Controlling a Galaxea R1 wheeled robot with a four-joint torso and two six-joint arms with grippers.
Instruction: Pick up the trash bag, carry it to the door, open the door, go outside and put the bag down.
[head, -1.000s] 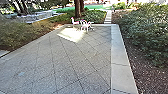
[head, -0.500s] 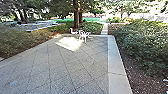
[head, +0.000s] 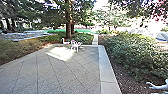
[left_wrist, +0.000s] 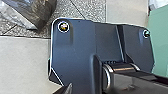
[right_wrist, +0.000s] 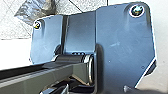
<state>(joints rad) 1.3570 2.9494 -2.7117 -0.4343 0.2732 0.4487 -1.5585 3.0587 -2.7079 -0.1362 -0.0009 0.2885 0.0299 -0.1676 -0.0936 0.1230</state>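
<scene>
A dark, shiny trash bag (left_wrist: 41, 12) shows over the speckled paving in the left wrist view. In the right wrist view the same crumpled bag (right_wrist: 37, 8) shows beyond the robot's dark plate. Whether it rests on the ground or hangs cannot be told. Part of my left gripper (left_wrist: 65, 88) appears as a dark, pointed shape by the plate. A similar small part of my right gripper (right_wrist: 63, 89) lies below the jointed bar. How either gripper stands to the bag is unclear.
Diamond-patterned paving (head: 50, 72) stretches ahead, with a pale border (head: 106, 67) along its right. White chairs (head: 75, 45) stand at the far end near a tree trunk (head: 68, 27). Bushes (head: 135, 50) line the right side; a white object (head: 160, 86) shows at lower right.
The head camera has tilted up and turned somewhat right: more trees show above, and the paving and chairs appear lower and further left. The white object at lower right has come into view.
</scene>
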